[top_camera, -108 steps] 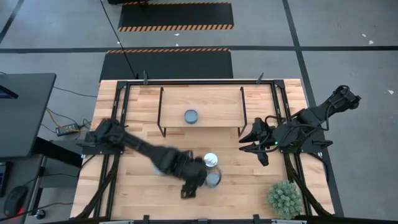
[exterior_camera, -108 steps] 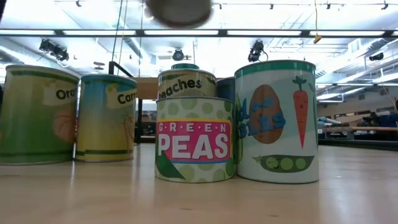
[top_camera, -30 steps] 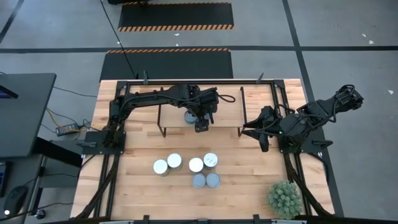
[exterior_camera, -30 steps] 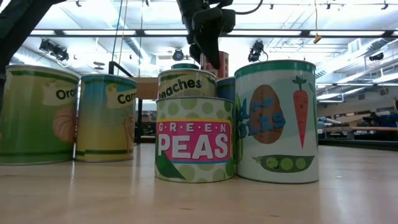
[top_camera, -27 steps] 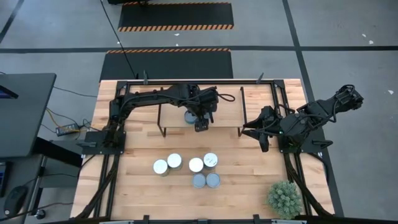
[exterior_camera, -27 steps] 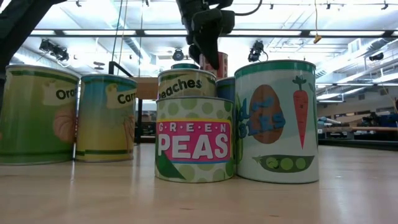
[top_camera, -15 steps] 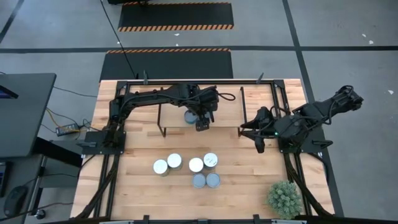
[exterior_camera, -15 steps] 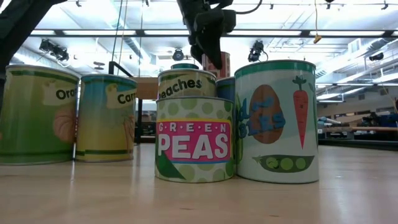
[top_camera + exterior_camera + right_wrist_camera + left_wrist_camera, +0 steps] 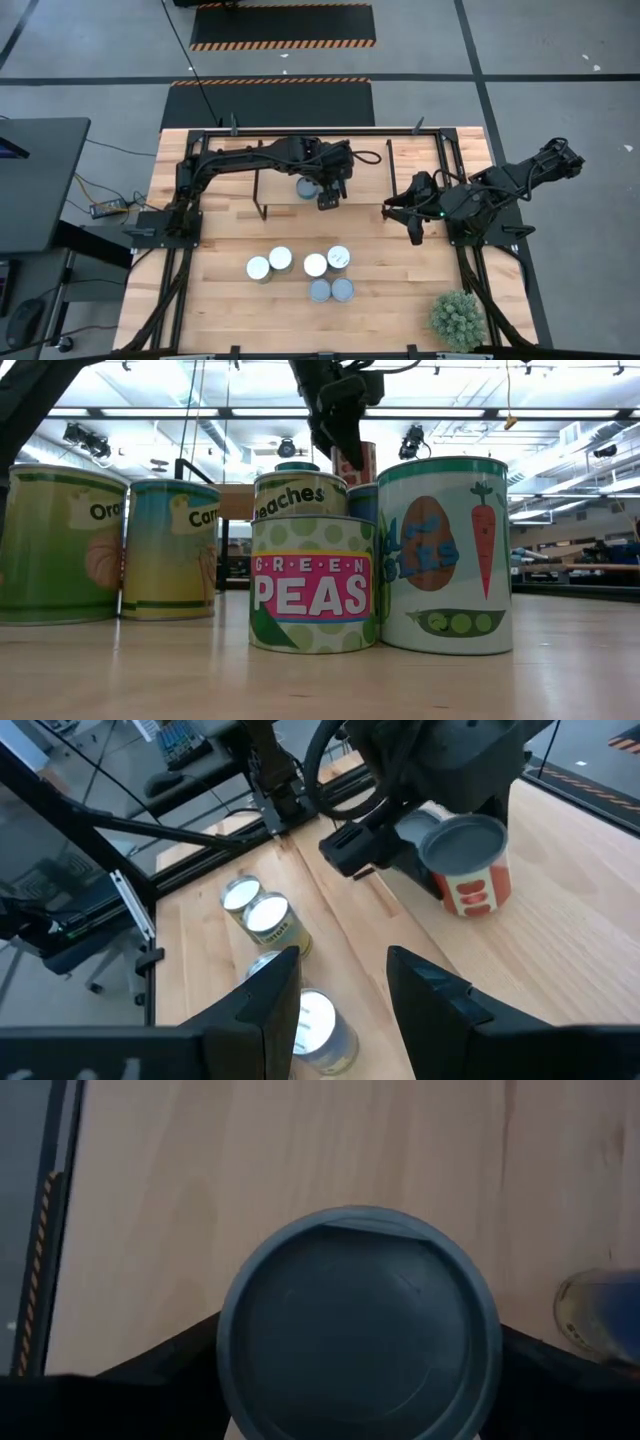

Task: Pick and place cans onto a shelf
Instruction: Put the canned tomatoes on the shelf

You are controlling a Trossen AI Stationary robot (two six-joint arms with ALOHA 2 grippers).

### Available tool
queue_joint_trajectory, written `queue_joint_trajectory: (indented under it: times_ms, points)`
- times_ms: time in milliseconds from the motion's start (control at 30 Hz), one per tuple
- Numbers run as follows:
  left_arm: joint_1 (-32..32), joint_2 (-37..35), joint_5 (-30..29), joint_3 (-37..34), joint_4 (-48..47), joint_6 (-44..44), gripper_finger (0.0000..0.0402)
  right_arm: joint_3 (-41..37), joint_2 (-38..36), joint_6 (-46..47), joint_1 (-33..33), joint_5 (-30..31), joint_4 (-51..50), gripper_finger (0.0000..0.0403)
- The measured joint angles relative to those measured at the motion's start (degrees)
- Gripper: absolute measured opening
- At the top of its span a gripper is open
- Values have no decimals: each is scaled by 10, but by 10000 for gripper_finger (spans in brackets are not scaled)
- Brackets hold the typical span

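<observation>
left gripper (image 9: 326, 192) was over the shelf (image 9: 365, 180), fingers set either side of a grey-topped can with a red label (image 9: 466, 868). in the left wrist view that can's lid (image 9: 358, 1323) filled the space between the dark fingers, which stood wide beside its rim; whether they pinched it or had let go, cannot tell. the can appeared to stand on the shelf board, near the board's middle. judged step: placing. to do it well, the fingers should part fully and lift straight up so the can is not tipped or dragged. six more cans (image 9: 300, 272) stood grouped on the table (image 9: 210, 300) in front of the shelf. right gripper (image 9: 412, 222) hung off the shelf's right end, fingers (image 9: 266, 1005) partly spread, holding nothing.
</observation>
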Motion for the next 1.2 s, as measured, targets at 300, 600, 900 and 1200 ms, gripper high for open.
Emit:
queue_joint_trajectory:
  times_ms: [300,600,900,1200]
  points:
    - [-1,11,5,1,-3,-14,316,0,0,2,1,0,5,158]
    - [-1,11,-3,1,-15,-45,316,0,0,-22,1,-1,4,158]
    - [-5,12,4,1,2,-40,316,0,0,-28,1,-4,30,158]
    - [-7,12,8,0,3,-25,316,0,0,-28,0,-4,39,158]
